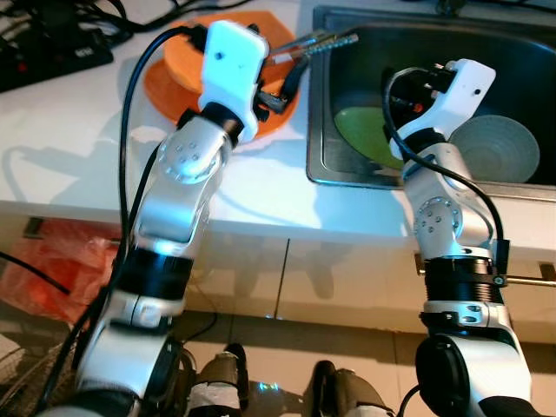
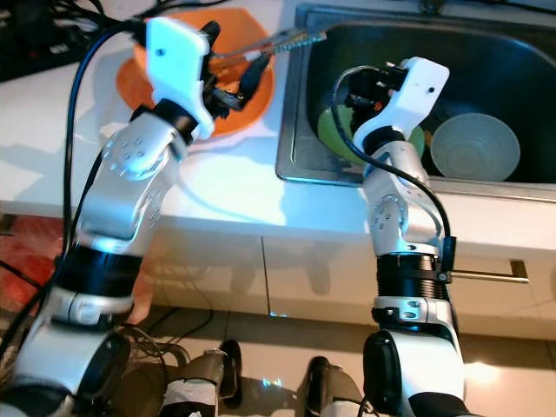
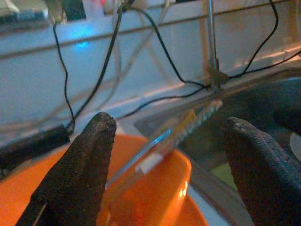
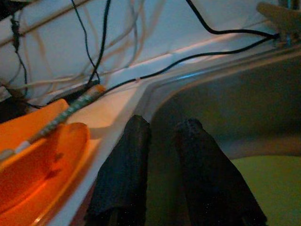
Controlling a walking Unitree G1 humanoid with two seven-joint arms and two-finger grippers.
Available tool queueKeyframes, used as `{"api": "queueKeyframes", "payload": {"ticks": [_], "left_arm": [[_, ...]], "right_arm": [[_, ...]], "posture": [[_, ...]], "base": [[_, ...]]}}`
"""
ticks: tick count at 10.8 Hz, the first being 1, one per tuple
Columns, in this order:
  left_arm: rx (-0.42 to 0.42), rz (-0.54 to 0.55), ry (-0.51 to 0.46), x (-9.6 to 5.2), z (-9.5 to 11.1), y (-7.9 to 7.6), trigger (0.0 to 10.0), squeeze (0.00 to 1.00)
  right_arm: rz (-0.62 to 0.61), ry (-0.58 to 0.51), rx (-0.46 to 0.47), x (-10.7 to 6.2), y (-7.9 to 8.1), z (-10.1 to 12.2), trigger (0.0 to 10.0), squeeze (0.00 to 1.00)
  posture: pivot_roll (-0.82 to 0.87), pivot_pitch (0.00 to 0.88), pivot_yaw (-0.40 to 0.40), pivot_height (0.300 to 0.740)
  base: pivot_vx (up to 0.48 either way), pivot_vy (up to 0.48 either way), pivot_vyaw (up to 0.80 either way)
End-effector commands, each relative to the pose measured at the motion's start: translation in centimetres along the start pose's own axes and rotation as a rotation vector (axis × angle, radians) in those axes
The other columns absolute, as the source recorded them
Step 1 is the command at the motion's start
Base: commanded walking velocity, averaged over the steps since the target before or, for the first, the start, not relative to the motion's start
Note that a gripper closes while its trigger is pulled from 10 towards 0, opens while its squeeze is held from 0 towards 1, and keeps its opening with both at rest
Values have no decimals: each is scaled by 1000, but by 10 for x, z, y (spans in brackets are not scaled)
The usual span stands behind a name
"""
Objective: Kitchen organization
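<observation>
Spread wide apart, the left gripper point(image 3: 169, 155) hangs over the orange dishes on the counter, its two black fingers point(image 3: 80, 174) standing either side of a pair of chopsticks point(image 3: 181, 129) without touching them. From the left wrist view the chopsticks lie between the fingers, slanting up from the orange bowl point(image 3: 155, 188) toward the edge of the sink point(image 3: 197, 169). From the head views their patterned tips point(image 1: 334, 41) reach out past the orange plate point(image 1: 165, 87) and over the sink rim, while the other ends rest in the bowl that sits on the plate.

Close together with only a thin gap between them, the right gripper point(image 4: 162, 141) holds nothing that can be seen; its fingers point(image 4: 124, 169) point about level toward the far left corner of the sink point(image 1: 347, 165). Below them lies a green plate point(image 4: 273, 183), flat on the sink floor. From the head views the right wrist point(image 1: 452, 87) hangs above this green plate point(image 1: 360, 130), and a pale grey bowl point(image 1: 495, 148) sits to its right, touching or just overlapping it.

On the white counter point(image 1: 252, 191) the plate and bowl sit just left of the sink. Black cables point(image 3: 155, 52) trail along the wall behind, and a dark power strip point(image 1: 52, 56) lies at the counter's far left. Below the counter are pale cabinet doors point(image 1: 347, 278) with a bar handle point(image 1: 530, 280) at the right, and something red-orange point(image 1: 52, 261) sits low at the left.
</observation>
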State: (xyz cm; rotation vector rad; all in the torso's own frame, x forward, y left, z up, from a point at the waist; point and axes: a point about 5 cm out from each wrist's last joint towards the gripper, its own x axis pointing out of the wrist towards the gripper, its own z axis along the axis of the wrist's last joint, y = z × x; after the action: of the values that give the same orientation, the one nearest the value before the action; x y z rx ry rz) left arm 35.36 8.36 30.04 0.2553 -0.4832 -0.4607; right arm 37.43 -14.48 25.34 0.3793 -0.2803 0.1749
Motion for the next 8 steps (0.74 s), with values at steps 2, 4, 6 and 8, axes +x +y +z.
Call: {"api": "queueKeyframes", "payload": {"ticks": [2,4,6,8], "left_arm": [[72,-41,-6,11,0,-2,10000,1000],[139,-96,6,18,-5,-11,10000,0],[233,-139,2,23,-7,-14,10000,0],[369,-167,2,28,-8,-14,10000,0]], "right_arm": [[-1,-26,6,-2,2,2,10000,0],[-21,-27,-18,-2,-7,4,10000,0],[-50,-29,-58,-1,-20,9,10000,0],[-71,-27,-79,-1,-29,11,10000,0]], "posture": [[68,146,22,740],[60,142,21,740],[57,155,21,740],[59,164,20,740]], "base": [[0,0,0],[0,0,0],[0,0,0],[0,0,0]]}}
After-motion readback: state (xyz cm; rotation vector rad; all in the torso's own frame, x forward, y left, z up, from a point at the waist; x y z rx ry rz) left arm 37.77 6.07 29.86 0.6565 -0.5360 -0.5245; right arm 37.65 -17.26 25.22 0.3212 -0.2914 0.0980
